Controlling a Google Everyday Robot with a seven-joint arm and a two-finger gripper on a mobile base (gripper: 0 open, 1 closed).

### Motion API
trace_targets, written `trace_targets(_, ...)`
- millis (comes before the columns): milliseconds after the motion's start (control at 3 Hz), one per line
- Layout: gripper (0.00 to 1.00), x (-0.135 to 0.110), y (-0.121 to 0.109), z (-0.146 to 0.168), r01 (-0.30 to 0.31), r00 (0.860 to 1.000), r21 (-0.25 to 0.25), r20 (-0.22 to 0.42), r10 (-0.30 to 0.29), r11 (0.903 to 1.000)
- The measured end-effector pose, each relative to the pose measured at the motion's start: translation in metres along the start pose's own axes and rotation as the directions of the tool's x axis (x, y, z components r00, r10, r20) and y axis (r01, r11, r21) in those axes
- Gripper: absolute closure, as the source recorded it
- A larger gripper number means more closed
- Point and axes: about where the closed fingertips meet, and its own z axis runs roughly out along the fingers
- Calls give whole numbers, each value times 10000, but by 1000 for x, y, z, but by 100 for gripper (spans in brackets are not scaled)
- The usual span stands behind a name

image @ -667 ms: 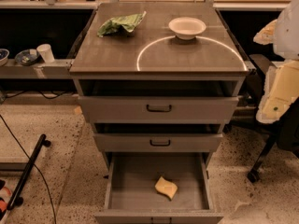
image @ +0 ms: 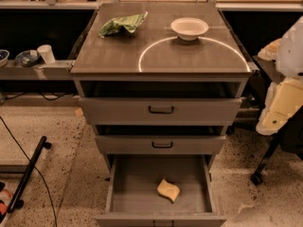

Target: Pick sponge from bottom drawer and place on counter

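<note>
The bottom drawer stands pulled open; the sponge, pale yellow with curved edges, lies on its grey floor. The gripper hangs at the right, well apart, its jaws open. The counter carries a white bowl and a green cloth.

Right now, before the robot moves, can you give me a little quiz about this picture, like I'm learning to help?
1. True or false: the sponge lies inside the open bottom drawer.
2. What lies toward the left of the counter, as the picture shows it? A) a red mug B) the green cloth C) a banana
3. Fill in: the gripper is at the ____ edge of the picture, beside the cabinet and away from the sponge.

Key: 1 true; 2 B; 3 right.
</note>
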Motion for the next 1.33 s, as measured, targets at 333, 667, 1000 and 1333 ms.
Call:
trace_targets(333, 0, 53, 33, 105, -1579, 9784, -1263, 1143, 1725, 9793)
trace_targets(667, 0, 99, 72, 197, -2925, 9342, -2028, 1483, 3246, 9345)
trace_targets(1000, 0, 101, 65, 208, -3079, 9284, -1755, 1596, 3356, 9351)
trace_targets(1333, 0, 99, 74, 206, -3217, 9150, -1724, 1962, 3525, 9310)
